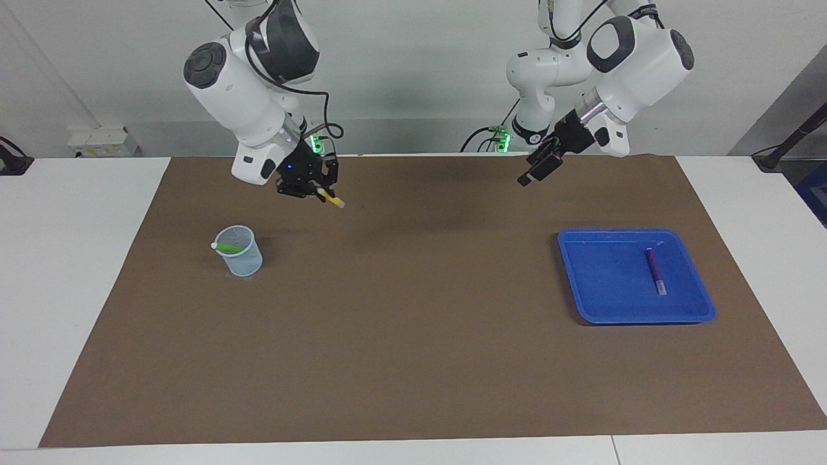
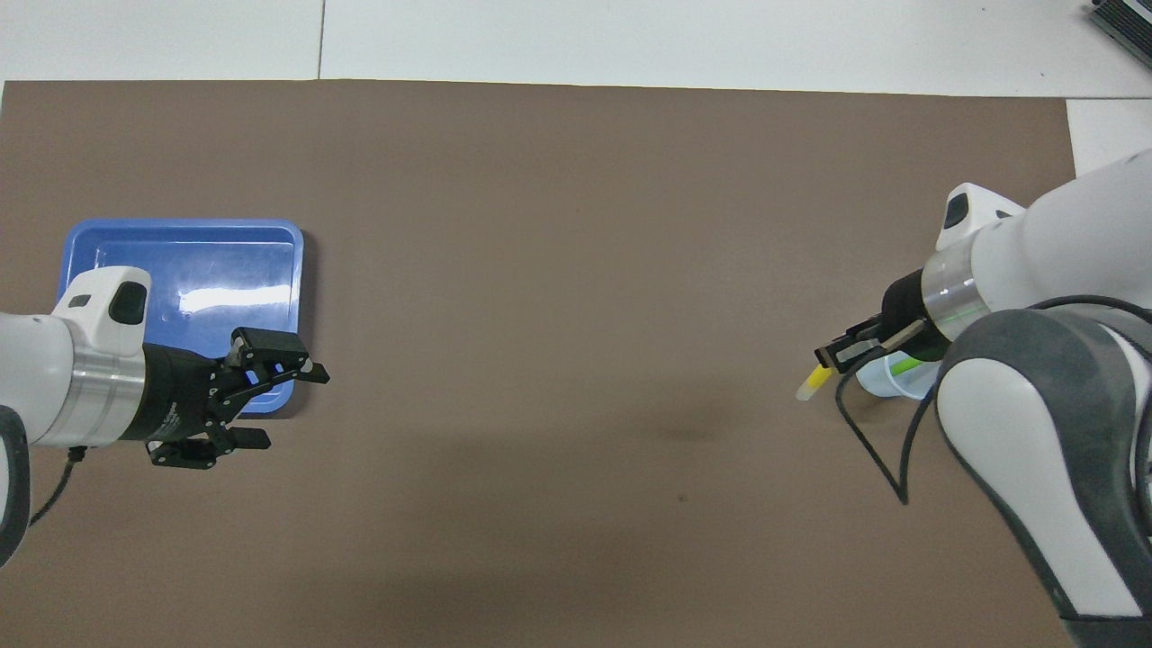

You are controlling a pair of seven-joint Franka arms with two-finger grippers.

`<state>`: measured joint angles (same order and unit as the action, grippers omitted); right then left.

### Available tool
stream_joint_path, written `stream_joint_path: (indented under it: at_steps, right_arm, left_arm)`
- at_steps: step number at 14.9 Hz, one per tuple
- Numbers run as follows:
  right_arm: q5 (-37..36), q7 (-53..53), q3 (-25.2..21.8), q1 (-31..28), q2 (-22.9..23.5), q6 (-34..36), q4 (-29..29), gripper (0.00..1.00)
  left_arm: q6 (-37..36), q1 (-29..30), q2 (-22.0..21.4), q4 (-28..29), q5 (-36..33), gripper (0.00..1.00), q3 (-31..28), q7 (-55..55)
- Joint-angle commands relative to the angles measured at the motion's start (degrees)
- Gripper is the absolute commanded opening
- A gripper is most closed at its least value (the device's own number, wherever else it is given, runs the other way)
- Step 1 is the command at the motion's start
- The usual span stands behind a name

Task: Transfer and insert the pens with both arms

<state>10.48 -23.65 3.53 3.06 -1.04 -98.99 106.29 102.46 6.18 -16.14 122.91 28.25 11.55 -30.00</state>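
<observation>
Holding the yellow pen (image 1: 333,201) by its upper part, the right tool (image 1: 311,188) hangs over bare brown mat (image 1: 413,361) toward the right arm's end of the worktop (image 1: 77,271). Fingers closed on the pen. Pen tilted, whitish end lowest and sticking out of the tool. In the overhead view the same pen (image 2: 813,382) points toward about 8 o'clock from the right tool (image 2: 844,353).

Cup (image 1: 239,250): pale translucent, upright on the mat, at about 7 o'clock from the right tool in the facing view. Green pen (image 1: 227,247) leans inside it, whitish tip over the rim. In the overhead view the cup (image 2: 886,382) is partly hidden under the right arm's wrist; much of its body and rim and some green show.

Left tool (image 1: 541,169): empty, jaws spread wide, in the air over the mat near the edge closest to the robots, toward the left arm's end. In the overhead view the left tool (image 2: 270,400) overlaps the corner of the blue tray (image 2: 180,238); in the facing view it stands clear of the tray, touching nothing.

Blue tray (image 1: 581,284): flat on the mat. Purple pen (image 1: 654,270) lies inside it, running roughly 12 to 6 o'clock in the facing view, clear end at 6. In the overhead view that pen is covered by the left arm.
</observation>
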Motion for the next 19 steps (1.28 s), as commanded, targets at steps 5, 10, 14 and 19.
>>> stream_joint_path:
  at_steps: [5,10,14,19]
  right_arm:
    - [-11.8,-14.31,0.78,-3.93,-1.6,-4.7,4.61,0.0]
    - [-13.47,-21.17,0.78,-6.58,-1.77,-10.42,7.96,0.0]
    - [-13.47,-21.18,0.87,-7.36,-1.77,-14.37,11.29,0.0]
    - [-13.47,-21.18,0.87,-8.42,-1.16,-19.66,15.43,0.0]
  left_arm:
    - [-0.95,4.8,-1.79,0.75,-9.6,1.0,-0.04,33.05]
    - [0.1,8.57,0.14,-2.33,-16.03,1.0,-0.22,46.4]
    - [1.42,10.17,0.15,-2.15,-19.89,1.0,-0.22,50.56]
    - [6.51,13.41,1.02,0.3,-22.25,1.0,-0.22,55.31]
